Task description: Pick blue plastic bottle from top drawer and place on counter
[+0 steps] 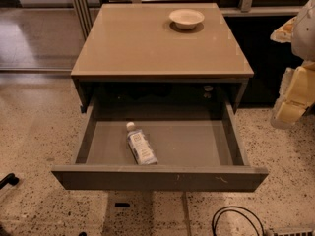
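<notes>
Nearest, a black cable (238, 208) loops over the speckled floor (29, 132) at the lower right, and a small black object (7, 181) lies at the left edge.

Just beyond them the top drawer (157, 177) stands pulled well out of the cabinet, its flat grey front panel facing the camera with a few pale scuffs toward its right end.

On the drawer's grey inner floor, left of centre and close behind the front panel, lies the blue plastic bottle (141, 146). It is on its side, with the white cap (130, 126) pointing back and slightly left and the base toward the panel. Whether the base touches the panel cannot be told. Its label is pale blue and white, but the print on it is too small to read.

At the right edge, outside the drawer and above the floor, hangs the cream-coloured claw (293, 102). It is well apart from the bottle, and it is open; it grips nothing that can be seen.

Behind the drawer the dark cabinet frame carries the glossy beige worktop (147, 43). Toward its far right a white bowl (186, 18) sits upright and bears no visible writing.
</notes>
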